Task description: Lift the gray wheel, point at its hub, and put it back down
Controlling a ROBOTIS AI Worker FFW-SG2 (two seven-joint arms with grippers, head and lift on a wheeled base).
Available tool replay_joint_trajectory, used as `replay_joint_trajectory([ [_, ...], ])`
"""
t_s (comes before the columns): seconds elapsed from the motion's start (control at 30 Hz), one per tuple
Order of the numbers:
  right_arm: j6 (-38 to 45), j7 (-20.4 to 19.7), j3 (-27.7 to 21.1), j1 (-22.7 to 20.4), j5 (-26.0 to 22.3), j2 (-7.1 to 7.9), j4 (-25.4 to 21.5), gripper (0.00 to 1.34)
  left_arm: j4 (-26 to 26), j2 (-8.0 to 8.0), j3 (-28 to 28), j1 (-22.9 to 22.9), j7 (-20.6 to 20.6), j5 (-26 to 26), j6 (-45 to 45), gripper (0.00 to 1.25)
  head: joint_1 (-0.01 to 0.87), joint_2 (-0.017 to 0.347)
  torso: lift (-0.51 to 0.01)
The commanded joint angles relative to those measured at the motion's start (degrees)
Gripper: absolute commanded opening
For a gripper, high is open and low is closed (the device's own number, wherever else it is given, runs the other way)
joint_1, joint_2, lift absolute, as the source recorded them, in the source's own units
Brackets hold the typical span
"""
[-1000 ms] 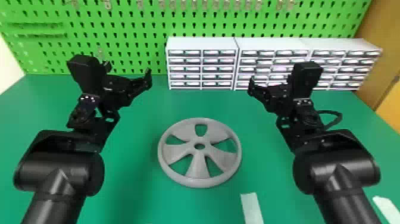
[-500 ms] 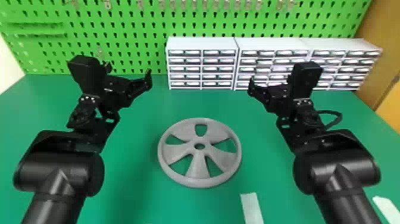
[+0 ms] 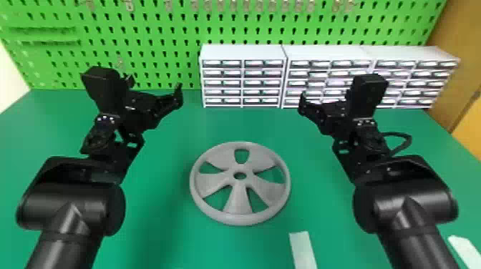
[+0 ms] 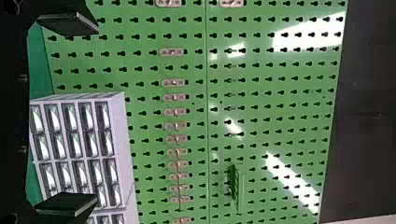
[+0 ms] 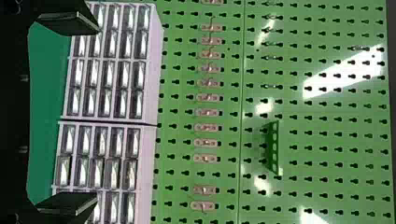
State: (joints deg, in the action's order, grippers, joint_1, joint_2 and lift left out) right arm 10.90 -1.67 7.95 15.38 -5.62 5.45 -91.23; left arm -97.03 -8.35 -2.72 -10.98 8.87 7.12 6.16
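Gray five-spoked round wheel [image 3: 239,200] | lay flat on green tabletop [image 3: 161,221], between and below our black two-fingered left gripper [image 4: 97,114] and right gripper [image 5: 97,114] | both gaped empty | lifting well, we judged, meant descending evenly, pinching opposite rim sides, rising level.

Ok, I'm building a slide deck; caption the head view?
Gray wheel lying on a green table, left gripper and right gripper open beyond it.
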Motion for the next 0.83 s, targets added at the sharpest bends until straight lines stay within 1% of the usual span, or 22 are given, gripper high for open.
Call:
replay_joint_trajectory([
  [0.0, 0.0, 0.0, 0.05, 0.0, 0.0, 0.0, 0.0, 1.28, 0.0, 0.0, 0.0, 0.0, 0.0, 0.0, 0.08, 1.21, 0.692, 0.048, -0.088],
  [0.8, 0.0, 0.0, 0.13, 0.26, 0.0, -0.09, 0.0, 1.28, 0.0, 0.0, 0.09, 0.0, 0.0, 0.0, 0.17, 1.21, 0.692, 0.048, -0.088],
])
